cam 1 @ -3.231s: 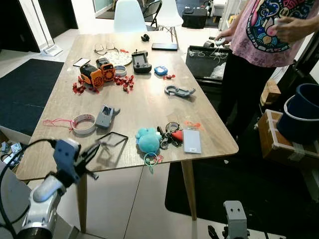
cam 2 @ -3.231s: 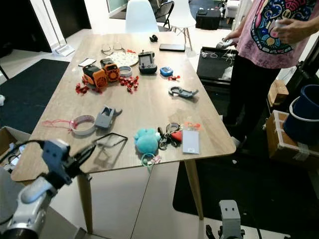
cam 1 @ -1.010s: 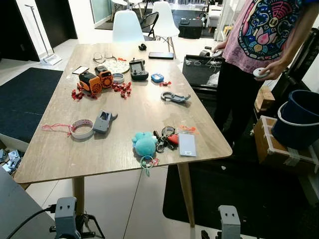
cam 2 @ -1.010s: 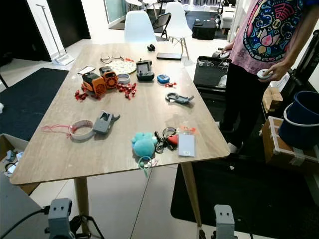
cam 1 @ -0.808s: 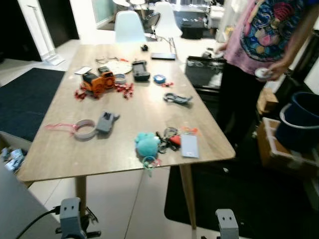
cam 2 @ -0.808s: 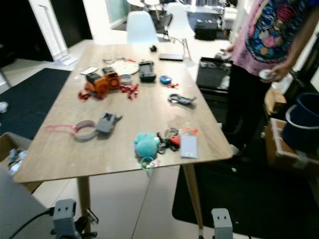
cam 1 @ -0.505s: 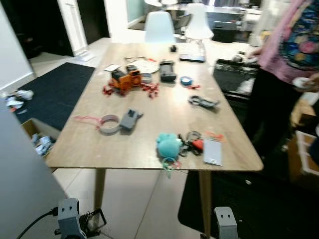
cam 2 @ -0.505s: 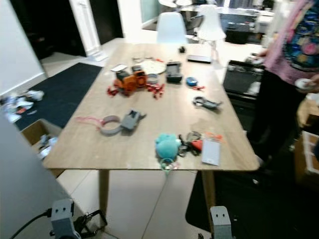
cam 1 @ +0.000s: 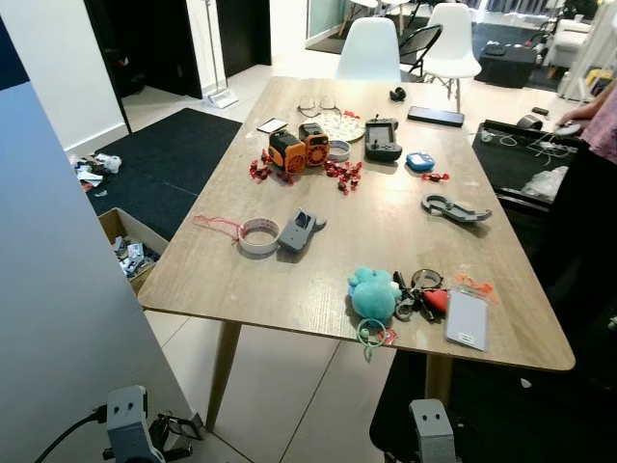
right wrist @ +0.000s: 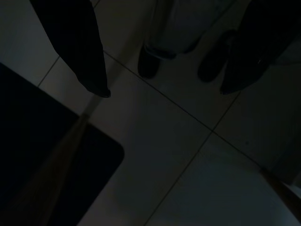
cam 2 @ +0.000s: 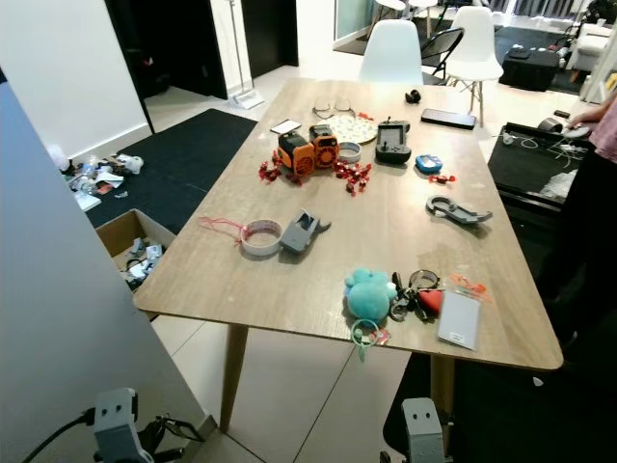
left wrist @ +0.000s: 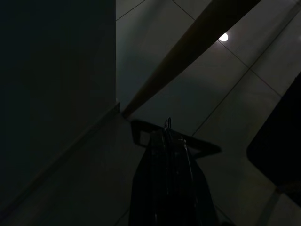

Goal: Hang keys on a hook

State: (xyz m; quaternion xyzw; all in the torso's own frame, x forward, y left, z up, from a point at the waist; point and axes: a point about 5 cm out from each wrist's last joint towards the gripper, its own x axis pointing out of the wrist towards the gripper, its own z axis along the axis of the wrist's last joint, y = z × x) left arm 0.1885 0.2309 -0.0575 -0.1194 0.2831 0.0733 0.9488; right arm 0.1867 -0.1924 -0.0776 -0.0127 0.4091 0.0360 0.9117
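Wooden table [cam 1: 318, 280] cluttered, keys [cam 1: 416, 294] near edge; left jaws closed, right apart.

Both arms are hung low, below table height, moving. The left gripper [left wrist: 167, 141] is seen in the left wrist view with its two black fingers [left wrist: 160, 155] pressed together, tips pointed at the floor; a black frame is held between them. The right gripper [right wrist: 164, 89] is seen with its fingers [right wrist: 84, 52] spread wide apart, also aimed floorward, and holding nothing.
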